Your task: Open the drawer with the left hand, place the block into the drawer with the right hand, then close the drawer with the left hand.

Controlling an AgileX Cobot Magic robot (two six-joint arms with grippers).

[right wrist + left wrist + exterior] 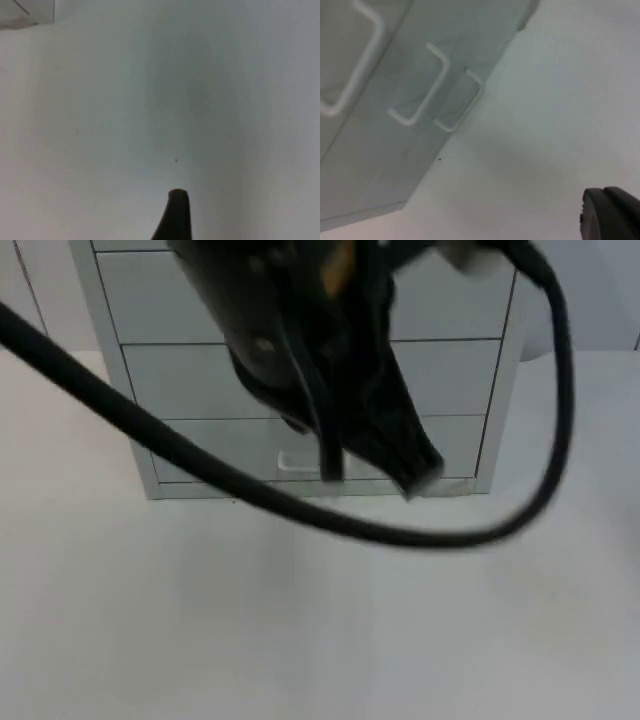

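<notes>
Hanging before drawer cabinet (pixel 300 380), left end effector (pixel 415 475); grip state unclear.

Glossy black arm (pixel 330 350) at upper centre of frame, orange patch near top edge, tapering to a pale-tipped black gripper (pixel 415 478), rounded joint housing.

closed grey drawers (pixel 395 115), white handles (pixel 422 85), table (pixel 560 125)

Drawer cabinet (pixel 180 380) pale grey, handles (pixel 422 95) white; table (pixel 300 620) white; arm black, possibly orange patch.
</notes>
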